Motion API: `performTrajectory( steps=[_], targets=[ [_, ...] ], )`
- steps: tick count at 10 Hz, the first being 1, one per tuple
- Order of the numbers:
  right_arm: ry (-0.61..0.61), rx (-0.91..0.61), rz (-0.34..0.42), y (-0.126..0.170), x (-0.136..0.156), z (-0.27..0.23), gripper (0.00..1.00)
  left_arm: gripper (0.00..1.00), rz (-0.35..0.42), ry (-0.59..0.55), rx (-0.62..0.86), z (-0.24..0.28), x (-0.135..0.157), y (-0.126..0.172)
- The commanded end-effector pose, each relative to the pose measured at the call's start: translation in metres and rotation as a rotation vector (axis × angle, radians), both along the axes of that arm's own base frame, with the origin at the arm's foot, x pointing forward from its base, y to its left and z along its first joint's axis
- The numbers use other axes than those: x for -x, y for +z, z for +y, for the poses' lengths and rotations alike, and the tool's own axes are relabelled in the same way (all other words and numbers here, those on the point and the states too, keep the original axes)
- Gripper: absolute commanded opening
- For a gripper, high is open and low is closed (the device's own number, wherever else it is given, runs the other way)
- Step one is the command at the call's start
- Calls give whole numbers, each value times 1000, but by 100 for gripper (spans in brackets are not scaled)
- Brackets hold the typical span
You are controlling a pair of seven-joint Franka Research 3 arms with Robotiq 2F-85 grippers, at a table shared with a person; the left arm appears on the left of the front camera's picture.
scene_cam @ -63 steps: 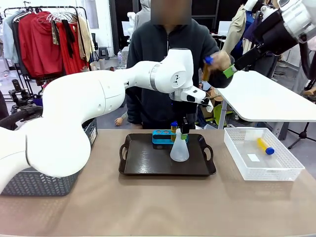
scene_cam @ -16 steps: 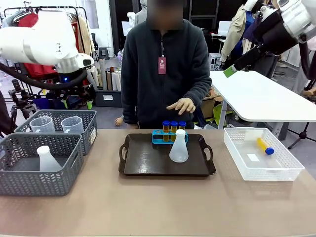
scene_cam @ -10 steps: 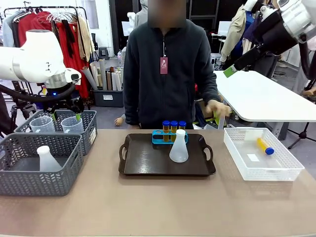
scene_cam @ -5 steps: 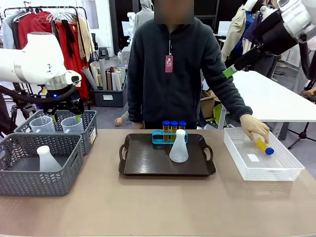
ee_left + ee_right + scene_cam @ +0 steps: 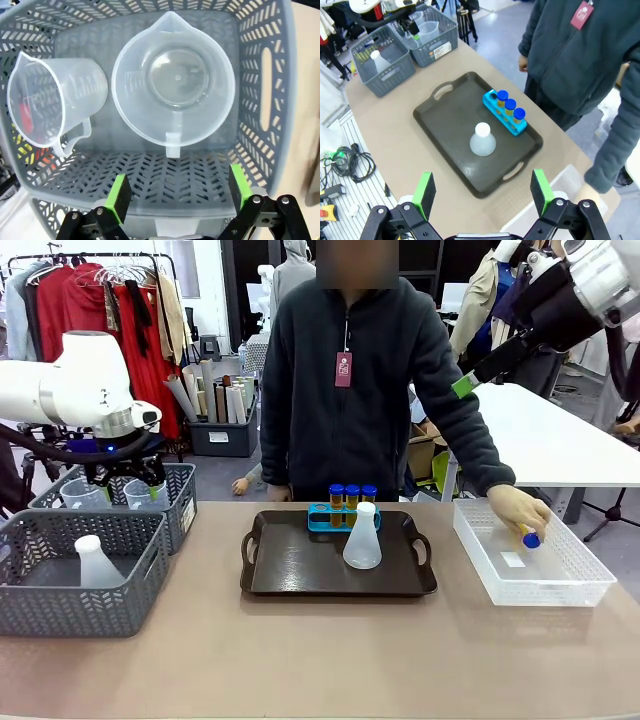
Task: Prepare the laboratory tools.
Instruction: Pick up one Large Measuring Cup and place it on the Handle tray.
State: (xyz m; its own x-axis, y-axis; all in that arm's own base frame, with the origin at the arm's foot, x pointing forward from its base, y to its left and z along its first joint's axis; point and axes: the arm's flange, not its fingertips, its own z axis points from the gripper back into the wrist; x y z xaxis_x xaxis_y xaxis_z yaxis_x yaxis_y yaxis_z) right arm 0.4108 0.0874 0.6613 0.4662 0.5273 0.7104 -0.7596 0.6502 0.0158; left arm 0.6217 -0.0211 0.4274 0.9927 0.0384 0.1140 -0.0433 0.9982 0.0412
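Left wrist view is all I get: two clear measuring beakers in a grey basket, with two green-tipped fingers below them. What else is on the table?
Observer: In the middle of the table a dark tray carries a translucent conical flask and, behind it, a blue rack with three blue-capped amber tubes standing in it.
Visitor: Is anybody there, or just the machine?
Observer: A person stands across the table. Their hand is down in a white mesh bin on the robot's right side, fingers on a fourth blue-capped tube.
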Motion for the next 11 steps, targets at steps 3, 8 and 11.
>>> performTrajectory(
  steps=[3, 8, 11],
  targets=[
    [12, -24, -2, -1, 0, 0, 100, 100, 34, -52, 20, 20, -23, -17],
    [12, -24, -2, -1, 0, 0, 100, 62, 41, -87, 37, 23, -40, -33],
    [12, -24, -2, -1, 0, 0, 100, 4, 44, -90, 49, 23, -35, -31]
  ],
)
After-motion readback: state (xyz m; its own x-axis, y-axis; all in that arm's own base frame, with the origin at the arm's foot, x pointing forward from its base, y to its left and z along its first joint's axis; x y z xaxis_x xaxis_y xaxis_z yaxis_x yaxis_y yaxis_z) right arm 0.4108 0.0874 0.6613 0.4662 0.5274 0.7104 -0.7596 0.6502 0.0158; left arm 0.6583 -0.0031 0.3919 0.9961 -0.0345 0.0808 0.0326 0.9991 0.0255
